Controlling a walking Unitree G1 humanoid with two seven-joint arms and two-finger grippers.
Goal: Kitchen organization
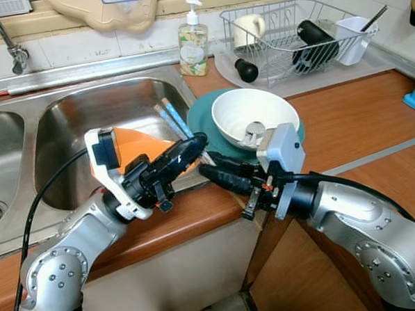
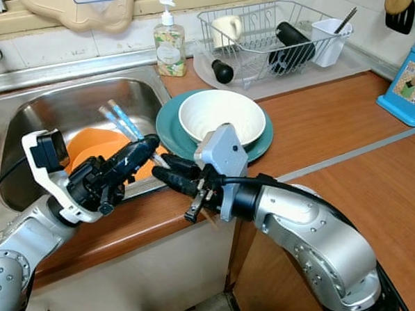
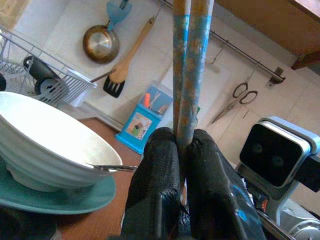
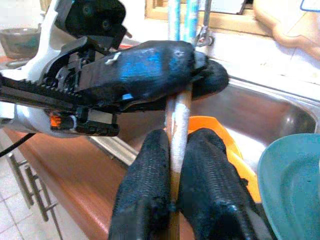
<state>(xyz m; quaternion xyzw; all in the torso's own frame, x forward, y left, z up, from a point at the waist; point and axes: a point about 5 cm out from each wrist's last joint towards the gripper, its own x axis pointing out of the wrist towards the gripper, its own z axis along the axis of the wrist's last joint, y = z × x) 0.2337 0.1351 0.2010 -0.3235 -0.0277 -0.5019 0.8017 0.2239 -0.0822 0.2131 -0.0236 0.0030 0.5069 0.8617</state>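
1. Left gripper (image 1: 198, 143) is clamped on a pair of chopsticks (image 1: 172, 118), fingers pressed together around the sticks at the sink's front right corner.
2. Right gripper (image 1: 207, 171) is also closed on the same chopsticks, lower down the shafts, just beside and below the left gripper; the two sets of black fingers nearly touch.
3. The chopsticks are blue-patterned with worn brown wood; their upper ends slant up and away over the sink (image 1: 67, 128).
4. An orange plate (image 2: 95, 144) lies in the sink basin, right behind the left gripper.
5. A white bowl (image 1: 254, 115) sits on a teal plate (image 1: 200, 124) on the wooden counter (image 1: 345, 120), just beside the grippers; a metal utensil (image 1: 254, 133) rests inside the bowl.
6. Farther back: a soap bottle (image 1: 192, 41) at the sink's rear corner, then a wire dish rack (image 1: 291, 32) holding a mug (image 1: 248, 29), a black bottle (image 1: 313, 42) and a white cup (image 1: 353, 40).
7. A blue box (image 2: 407, 82) stands at the counter's far right.
8. On the wall: a small pan (image 3: 101, 44), a wooden spatula (image 3: 125, 65) and scissors (image 3: 239, 97).
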